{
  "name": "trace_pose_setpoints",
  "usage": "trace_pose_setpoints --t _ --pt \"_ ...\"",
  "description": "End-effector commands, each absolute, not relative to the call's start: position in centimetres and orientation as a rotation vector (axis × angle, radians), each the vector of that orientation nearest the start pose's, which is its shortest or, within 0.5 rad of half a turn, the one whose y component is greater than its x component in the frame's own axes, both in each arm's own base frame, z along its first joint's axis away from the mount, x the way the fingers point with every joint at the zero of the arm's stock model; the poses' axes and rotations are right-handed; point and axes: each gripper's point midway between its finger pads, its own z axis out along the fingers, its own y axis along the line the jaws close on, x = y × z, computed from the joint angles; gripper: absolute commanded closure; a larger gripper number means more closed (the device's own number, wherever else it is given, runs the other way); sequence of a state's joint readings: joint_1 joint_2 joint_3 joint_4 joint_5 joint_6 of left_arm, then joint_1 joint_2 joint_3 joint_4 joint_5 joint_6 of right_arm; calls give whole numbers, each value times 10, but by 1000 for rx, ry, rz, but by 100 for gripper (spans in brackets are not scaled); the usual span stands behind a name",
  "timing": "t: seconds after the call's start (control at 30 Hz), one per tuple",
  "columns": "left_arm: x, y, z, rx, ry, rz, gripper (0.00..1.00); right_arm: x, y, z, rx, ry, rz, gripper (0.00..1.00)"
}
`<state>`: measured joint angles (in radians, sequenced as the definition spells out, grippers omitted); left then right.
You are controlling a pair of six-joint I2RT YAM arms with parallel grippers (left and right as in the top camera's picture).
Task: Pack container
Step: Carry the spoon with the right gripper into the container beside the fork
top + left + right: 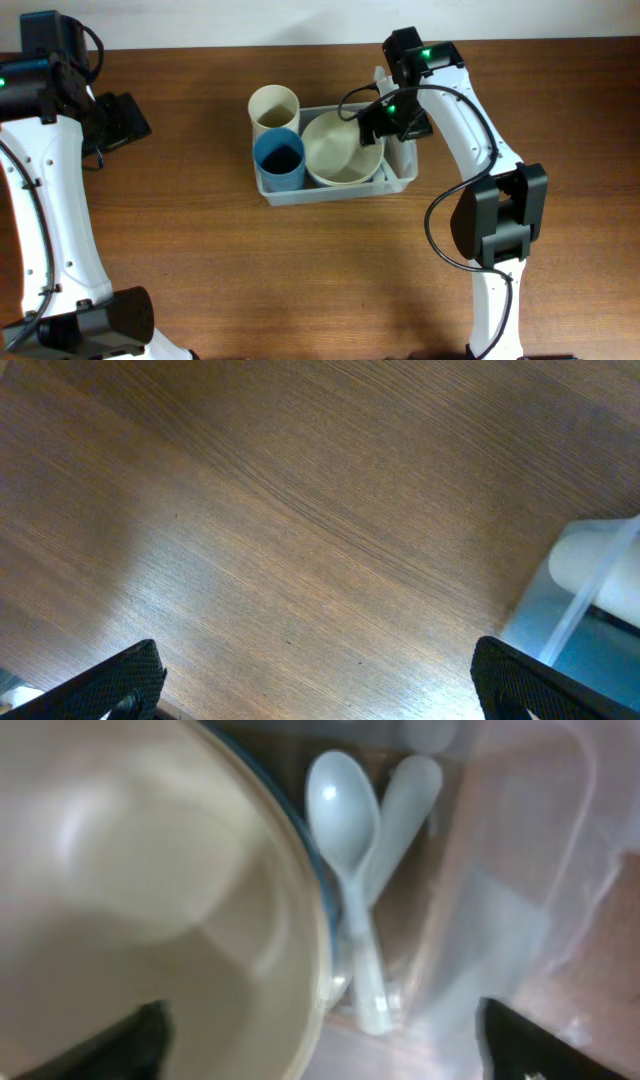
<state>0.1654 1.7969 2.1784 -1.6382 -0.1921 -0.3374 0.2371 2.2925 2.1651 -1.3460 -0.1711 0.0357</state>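
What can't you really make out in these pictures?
Overhead: the right pincer covers one end of the container, mostly hiding the spoons there.
Right wrist: the cream bowl hides whatever lies under it.
Left wrist: the picture edge cuts off the container, only a corner shows.
Overhead: the blue cup is too dark inside.

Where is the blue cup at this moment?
In the overhead view, the blue cup stands in the container at its left end, beside the cream bowl and just in front of the cream cup.

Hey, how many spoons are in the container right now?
2. One pale spoon lies crossed with a second spoon inside the container, beside the cream bowl. More could be hidden under the bowl.
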Motion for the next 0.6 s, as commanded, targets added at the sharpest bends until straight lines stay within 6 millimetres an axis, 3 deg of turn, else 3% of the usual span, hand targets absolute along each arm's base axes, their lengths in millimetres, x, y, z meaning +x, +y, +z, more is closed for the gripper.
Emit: trace_pose_setpoints --t 0.0,0.13,0.33,0.47,0.57 --pt "345 94 300 -753 2658 236 0 460 122 123 -269 2989 245 1" --pt "345 94 300 -753 2658 236 0 469 113 169 -237 2895 251 1" --pt "345 94 300 -753 2658 236 0 476 104 258 -221 2678 238 1" --pt "345 94 300 -753 2658 236 0 467 67 302 -136 2598 87 1" --pt "345 94 300 -753 2658 236 0 447 34 326 -55 2584 10 1"
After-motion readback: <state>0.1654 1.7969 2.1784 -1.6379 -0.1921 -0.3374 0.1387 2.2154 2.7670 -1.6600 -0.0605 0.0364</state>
